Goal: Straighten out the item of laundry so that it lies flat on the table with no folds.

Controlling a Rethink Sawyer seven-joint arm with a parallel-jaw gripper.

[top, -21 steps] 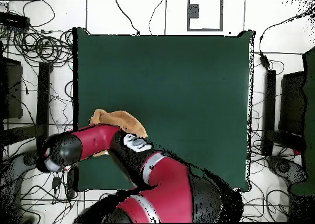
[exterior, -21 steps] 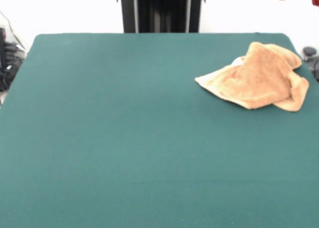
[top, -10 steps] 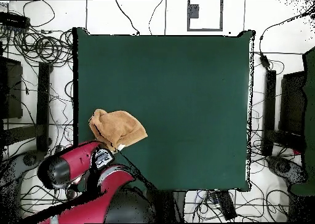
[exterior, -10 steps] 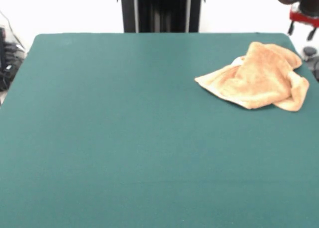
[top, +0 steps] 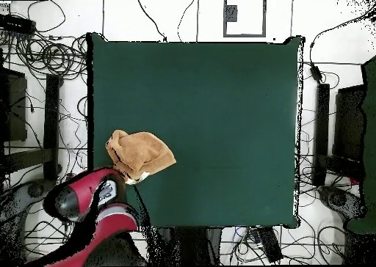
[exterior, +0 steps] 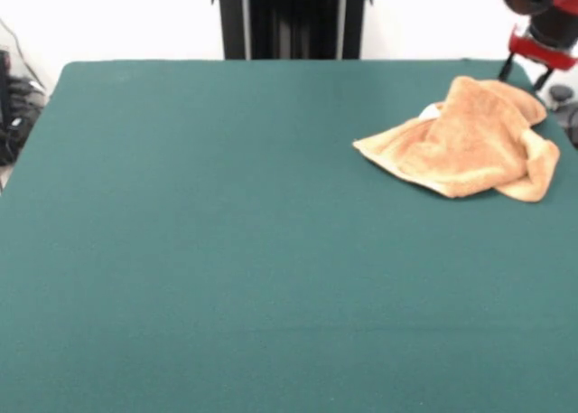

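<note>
Lying crumpled near the far right corner of the green table (exterior: 226,250), the tan-orange terry towel (exterior: 470,140) is bunching into a rough mound instead of spreading flat. In the front view its pointed left corner is reaching toward the table's middle, a thick fold is rolling along its right side, and a peak is rising at its far edge. A small patch of white, perhaps the tag, is peeking out at the far left side of the heap; what it is cannot be told for certain.

The gripper (exterior: 524,72) is hanging at the top right of the front view, just past the towel's far right end. Two dark fingertips are showing below a red bar, standing slightly apart, with nothing between them; the jaws are parted and holding nothing. Whether the tips are touching the cloth or the table cannot be told from this view.

In the overhead view the towel (top: 139,153) is sitting close to the table's (top: 220,95) left edge, toward the lower left corner, with the red and black arm (top: 88,205) curving in just below it. The arm's wrist is covering the gripper there, so the fingers are not showing. Cables are lying tangled on the floor around the table.
</note>
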